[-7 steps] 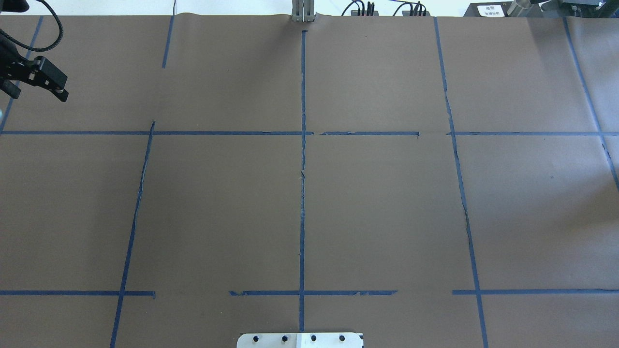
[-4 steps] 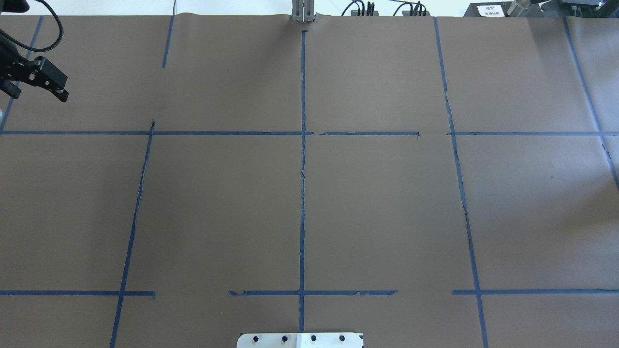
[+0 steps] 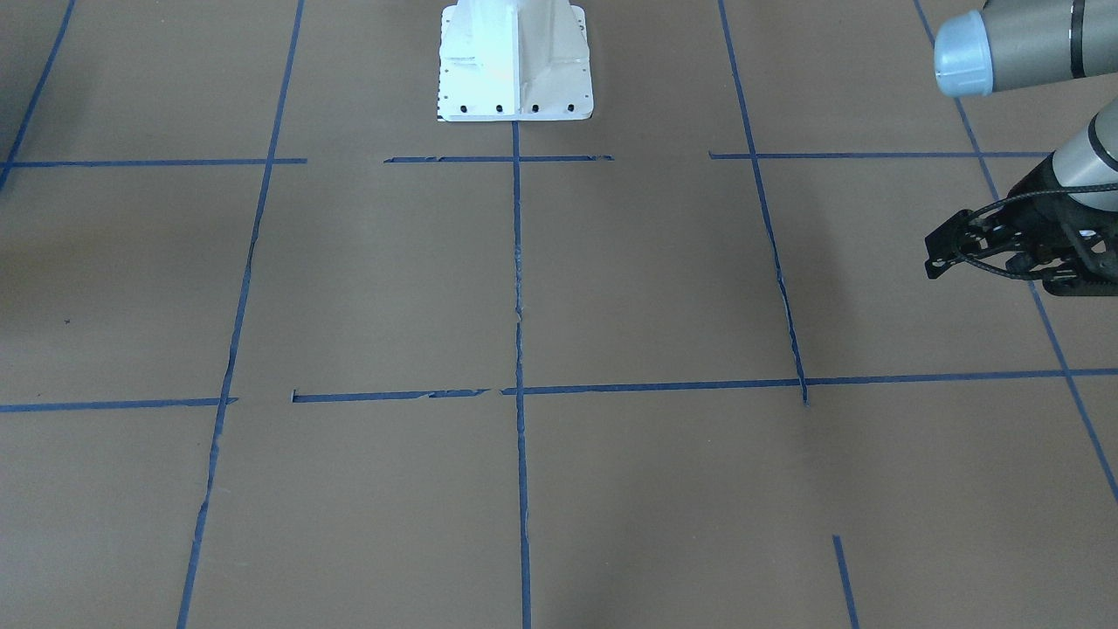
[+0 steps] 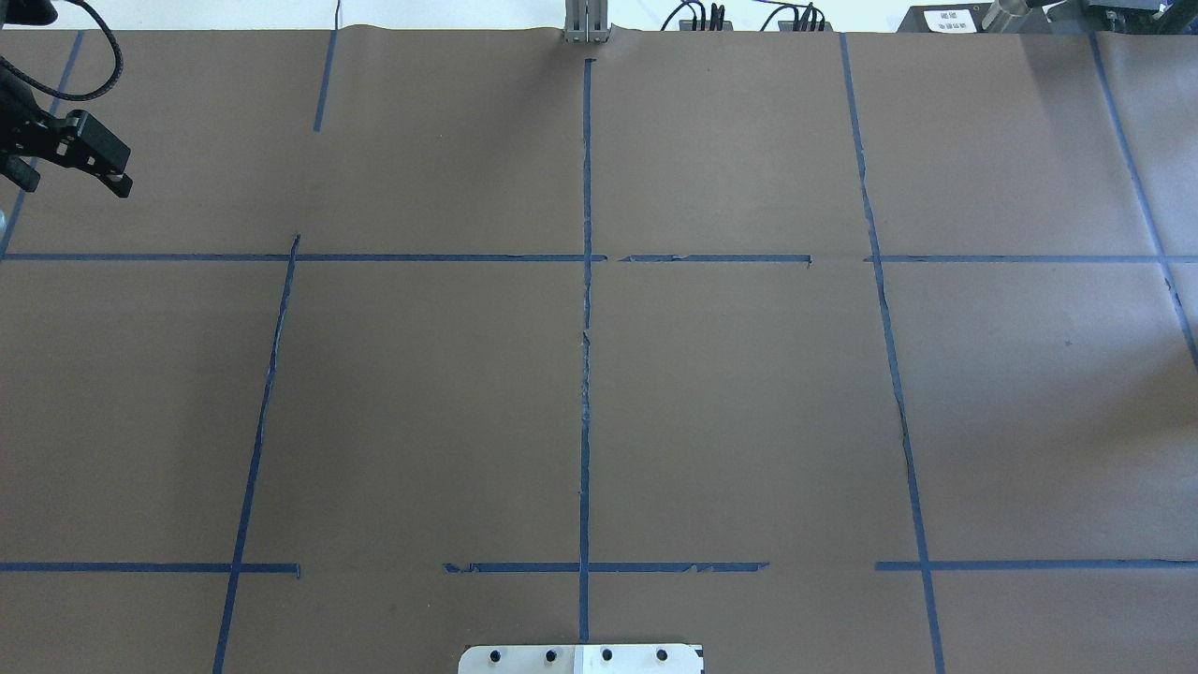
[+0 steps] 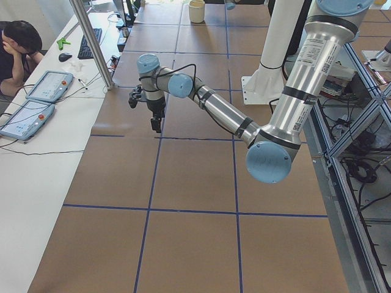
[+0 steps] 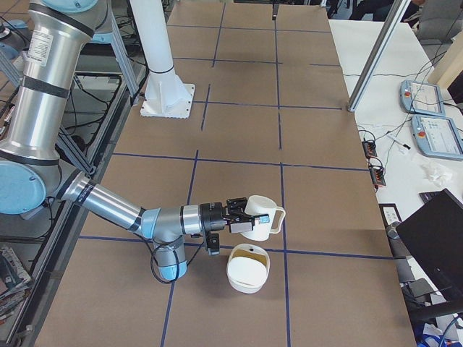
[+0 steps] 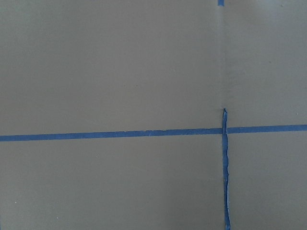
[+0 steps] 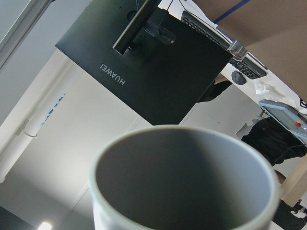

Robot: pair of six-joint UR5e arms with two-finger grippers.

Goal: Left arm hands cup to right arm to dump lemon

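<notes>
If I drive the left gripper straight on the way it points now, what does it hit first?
The left gripper points about straight down, so it should first meet the bare brown table paper, near a blue tape crossing. Nothing shows in between.

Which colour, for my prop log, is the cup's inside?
Grey; the cup shows best in the right wrist-mounted view.

Overhead and front views share one bench [image 4: 749,393] from opposite sides: robot base [image 4: 580,658] at 6 o'clock, then 12. End views look along it; right wrist camera hugs the cup [image 8: 187,182].
</notes>
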